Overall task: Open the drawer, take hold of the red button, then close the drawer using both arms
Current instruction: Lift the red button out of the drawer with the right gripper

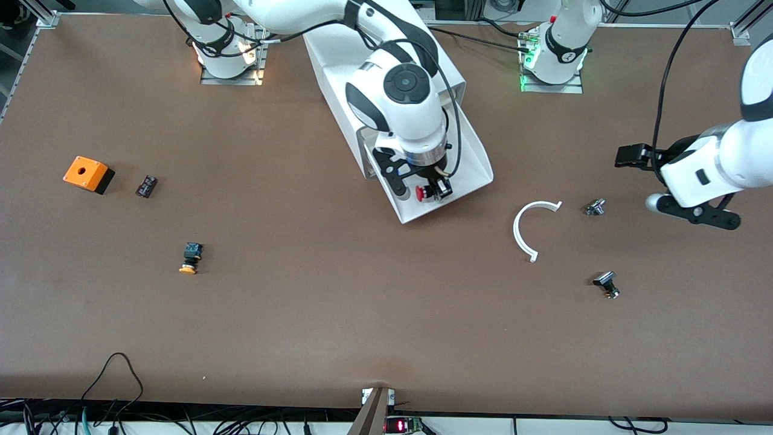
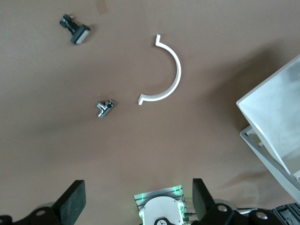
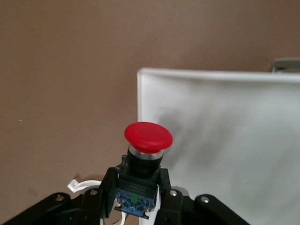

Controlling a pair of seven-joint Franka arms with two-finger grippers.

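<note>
- Over the pulled-out wide shallow white plastic tray drawer (image 1: 468, 160), the right arm's black two-finger gripper (image 1: 430, 190) is hanging above the drawer's front end, the end nearer the front camera.
- Between its fingers (image 3: 108, 187) it is gripping the small push button with a round red mushroom cap, black body and blue end (image 3: 143, 161); the fingers are pressing on the black-and-blue body from both sides, closed as far as the body allows, with the red cap sticking out past the fingertips.
- From the right wrist view, the button is showing against the drawer's white floor and its edge, with brown table (image 1: 338, 314) beside it.
- Toward the left arm's end of the table, the left arm's black two-finger gripper (image 2: 136, 199) is waiting above the tabletop with its fingers spread wide and nothing between them.
- Near it on the table are lying a white plastic half-ring (image 1: 526, 228), a small silver metal part (image 1: 595, 207) and a small black-and-grey part (image 1: 607, 284).
- Toward the right arm's end are sitting an orange box with a hole (image 1: 87, 174), a small black block (image 1: 146, 185) and an orange-capped push button (image 1: 191, 258).
</note>
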